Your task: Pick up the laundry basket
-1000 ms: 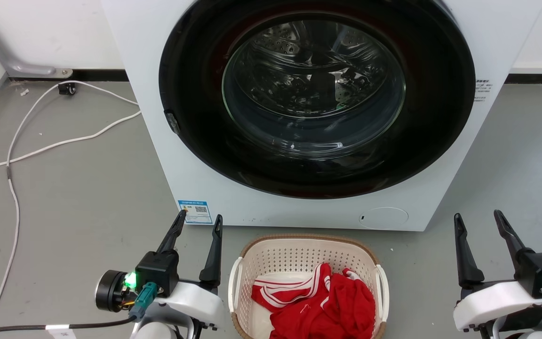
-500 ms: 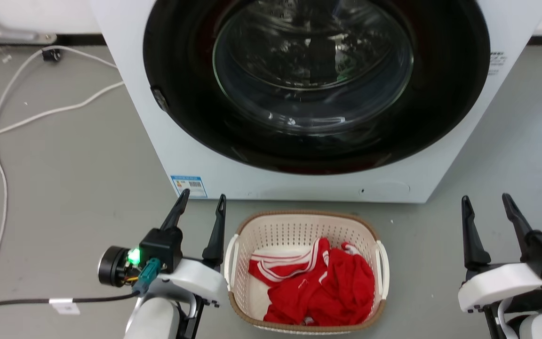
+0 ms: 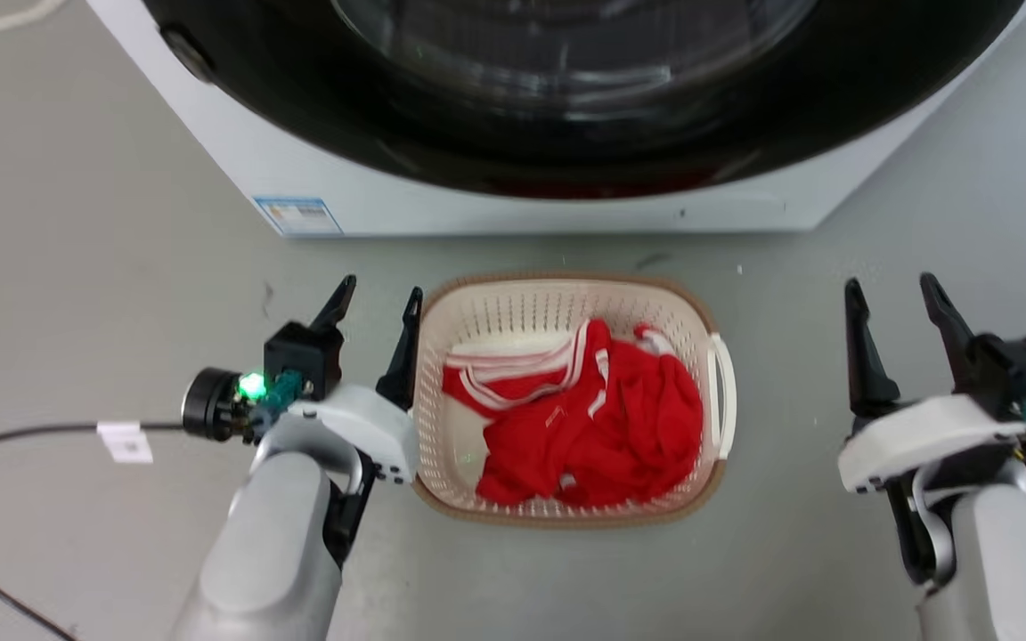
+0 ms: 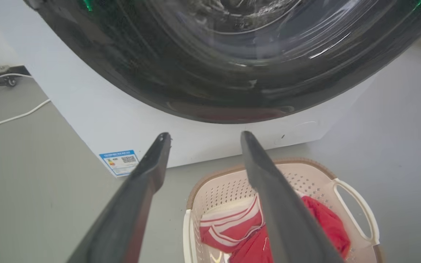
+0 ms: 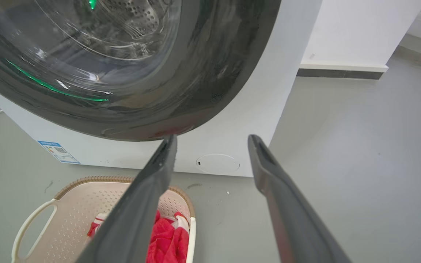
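The laundry basket (image 3: 522, 312) stands on the grey floor just in front of the washing machine, cream and perforated with a brown rim and a white handle (image 3: 723, 392) on its right side. A red garment with white stripes (image 3: 602, 418) lies inside. My left gripper (image 3: 381, 287) is open, its inner finger close against the basket's left rim and hiding the left handle. My right gripper (image 3: 889, 281) is open too, well clear to the right of the basket. In the left wrist view the gripper (image 4: 205, 134) points at the washing machine's lower front. The right wrist view shows its gripper (image 5: 213, 137) beside the basket (image 5: 82, 204).
The washing machine (image 3: 513, 205), white with a dark round door, rises right behind the basket. A black cable (image 3: 23, 436) runs over the floor to my left arm. White cords (image 4: 13, 117) lie on the floor left of the machine. A wall skirting (image 5: 342, 73) runs at the right.
The head camera has tilted down, so the whole basket shows and the machine's door has slid up the picture. Both grippers stay open on either side of the basket.
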Robot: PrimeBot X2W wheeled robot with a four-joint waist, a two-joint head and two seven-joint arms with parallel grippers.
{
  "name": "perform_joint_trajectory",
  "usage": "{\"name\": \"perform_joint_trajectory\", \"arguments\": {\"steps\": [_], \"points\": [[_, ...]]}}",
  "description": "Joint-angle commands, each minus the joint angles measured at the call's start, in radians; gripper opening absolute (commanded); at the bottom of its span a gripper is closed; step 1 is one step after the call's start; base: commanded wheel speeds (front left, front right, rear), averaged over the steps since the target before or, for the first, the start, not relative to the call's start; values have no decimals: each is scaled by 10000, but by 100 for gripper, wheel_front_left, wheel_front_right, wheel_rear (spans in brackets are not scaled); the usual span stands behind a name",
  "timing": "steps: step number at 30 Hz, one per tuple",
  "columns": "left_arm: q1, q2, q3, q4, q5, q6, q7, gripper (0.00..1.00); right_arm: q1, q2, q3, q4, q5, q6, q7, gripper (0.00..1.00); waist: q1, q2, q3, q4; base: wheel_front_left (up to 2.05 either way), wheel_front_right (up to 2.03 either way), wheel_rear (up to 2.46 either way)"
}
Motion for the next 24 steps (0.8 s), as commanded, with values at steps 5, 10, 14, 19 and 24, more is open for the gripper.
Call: {"name": "perform_joint_trajectory", "arguments": {"steps": [5,10,14,19,24], "points": [[-1141,212,-73,1514,-382,-177,141,100,-1003,-69,335,1155,156,-7,-149,100,-2,-1,1454,-337,0,0,0],[-2022,372,-191,2814,-769,-246,436,100,-1853,-107,702,2378,303,-7,-312,100,-2,-1,2230,-437,0,0,0],[-2658,525,-356,3701,-1123,-275,656,100,-2532,-91,1079,3405,413,-7,-393,100,-2,-1,2817,-542,0,0,0],[-3288,799,-929,4464,-1745,-276,948,100,-3423,-20,1637,4698,691,-7,-581,100,-2,-1,3469,-693,0,0,0],[-3795,1131,-1450,4944,-2493,-278,1355,100,-4278,43,2184,6069,968,-7,-579,100,-2,-1,3990,-840,0,0,0]]}}
